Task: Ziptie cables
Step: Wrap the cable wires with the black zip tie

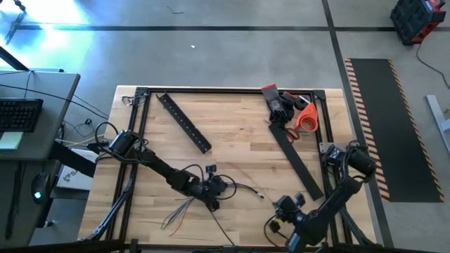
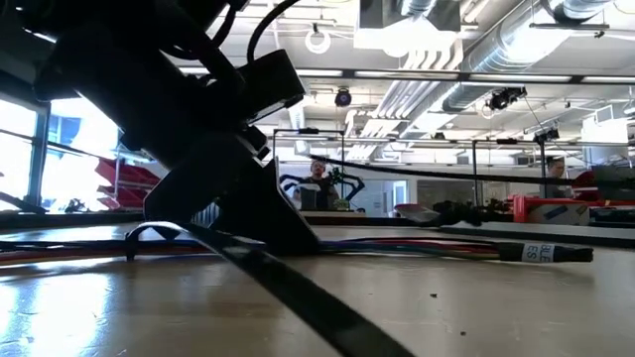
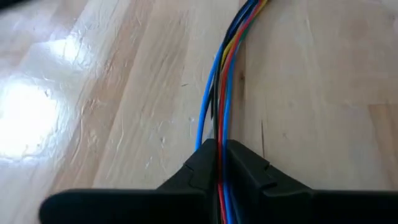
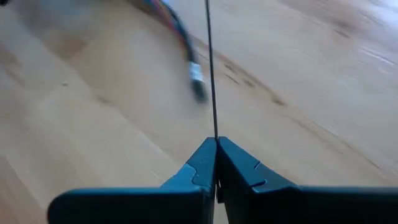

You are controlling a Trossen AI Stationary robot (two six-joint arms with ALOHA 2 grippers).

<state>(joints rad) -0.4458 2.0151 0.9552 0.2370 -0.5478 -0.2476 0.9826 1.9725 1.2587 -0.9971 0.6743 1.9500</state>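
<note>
My left gripper [image 3: 217, 163] is clamped on the cables [image 3: 222, 81] mid-table; my right gripper [image 4: 216, 158] is pinched shut on a thin black strand [image 4: 210, 68], likely the ziptie. The bundle is gathered; next the strand must loop round it. Bare wooden table [image 1: 239, 133], an open workshop behind.

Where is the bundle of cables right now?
In the high view the cables lie near the table's front edge, left of centre, pinched in the left hand; the left wrist view shows coloured strands between its fingers.

Centre open — bar [image 1: 184, 123] upper-left.
</note>
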